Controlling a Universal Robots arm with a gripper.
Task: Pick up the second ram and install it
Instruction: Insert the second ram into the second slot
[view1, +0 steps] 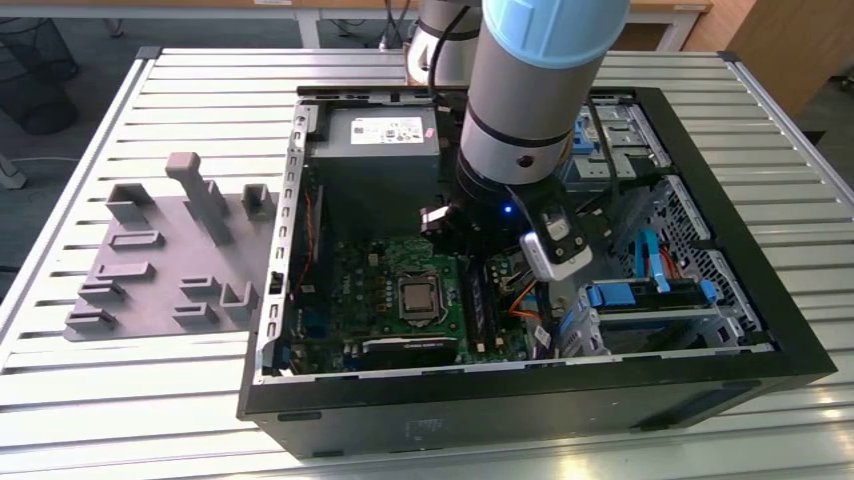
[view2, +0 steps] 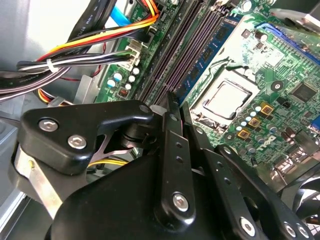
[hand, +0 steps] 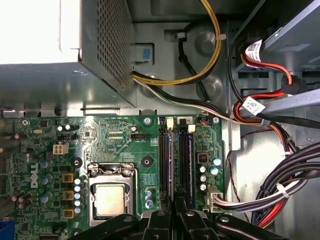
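Green mobo w/ gripper low over RAM slots, fingers pinched together, nothing visibly between, tip by what looks like the second ram standing in a slot; prob. seating step, needs straight, even downward press.

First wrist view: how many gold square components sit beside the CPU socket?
3, in one row on the motherboard alongside the CPU socket: near gold square closest to the hand, middle gold square, far gold square. The hand covers board nearby, so another may be hidden.
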